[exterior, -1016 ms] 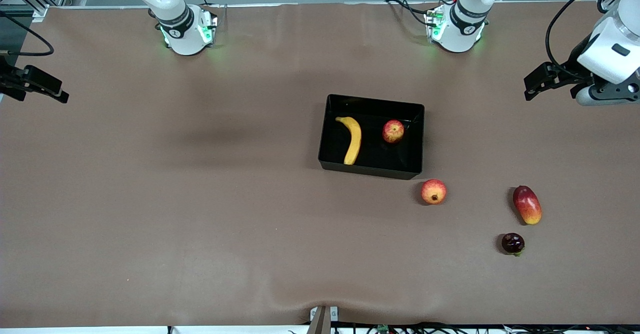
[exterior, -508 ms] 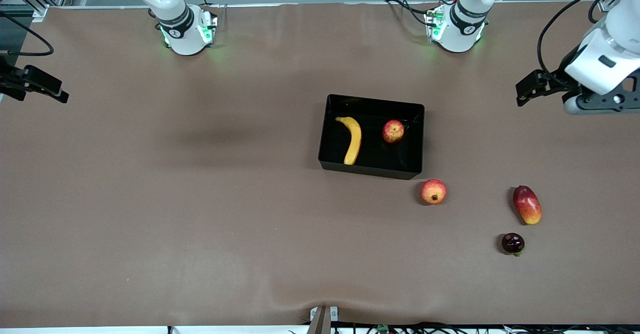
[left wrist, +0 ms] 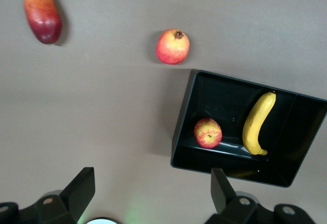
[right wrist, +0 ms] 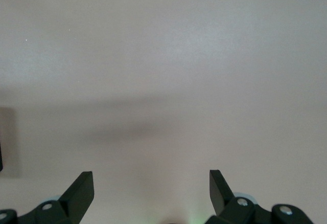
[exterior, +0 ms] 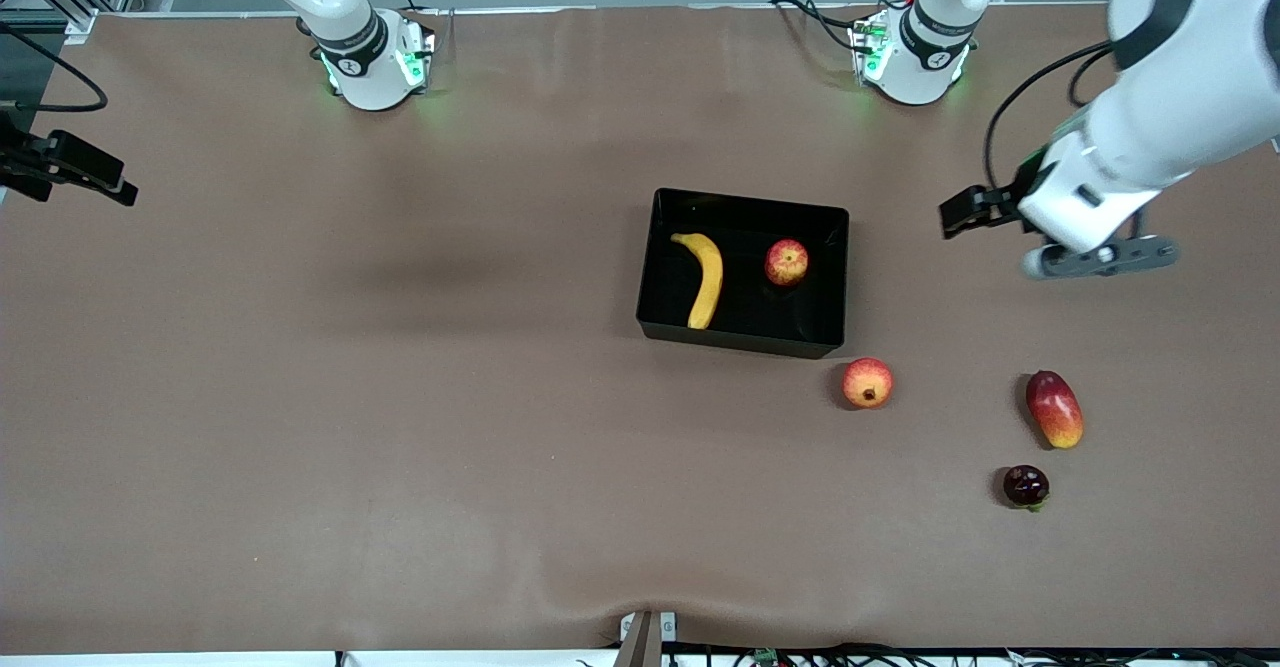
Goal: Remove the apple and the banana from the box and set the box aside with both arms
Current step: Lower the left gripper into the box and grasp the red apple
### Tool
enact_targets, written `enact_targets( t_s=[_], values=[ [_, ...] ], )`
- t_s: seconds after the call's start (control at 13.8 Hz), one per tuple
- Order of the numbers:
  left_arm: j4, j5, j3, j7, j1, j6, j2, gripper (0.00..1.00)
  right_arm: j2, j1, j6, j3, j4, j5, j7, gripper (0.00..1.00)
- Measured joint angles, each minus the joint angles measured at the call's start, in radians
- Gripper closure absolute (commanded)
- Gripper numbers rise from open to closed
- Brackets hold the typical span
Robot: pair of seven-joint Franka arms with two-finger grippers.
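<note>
The black box lies mid-table, shifted toward the left arm's end. Inside it are the yellow banana and the small red apple, apart from each other. In the left wrist view the box, banana and apple all show. My left gripper hangs open and empty over bare table beside the box, toward the left arm's end; its fingertips stand wide apart. My right gripper is open and empty over bare table at the right arm's end, where that arm waits.
A round orange-red fruit with a dark crown lies just nearer the camera than the box's corner. An oblong red-yellow mango and a small dark fruit lie nearer still, toward the left arm's end. The brown tabletop stretches wide toward the right arm.
My left arm has swung in from the table's end toward the box, its gripper staying open. The right arm, the box and all the fruits have not moved.
</note>
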Motion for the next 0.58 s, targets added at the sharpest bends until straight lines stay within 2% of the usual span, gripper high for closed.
enact_targets(
  t_s=[0.22,0.58],
  values=[
    [-0.104,0.000,-0.028,-0.037,0.000,0.098,0.004,0.00,0.000,0.000,0.000,0.000,-0.001,0.000,0.000,0.00],
    [-0.281,0.000,-0.107,-0.210,-0.001,0.315,0.007,0.00,0.000,0.000,0.000,-0.001,-0.003,0.000,0.000,0.00]
  ],
)
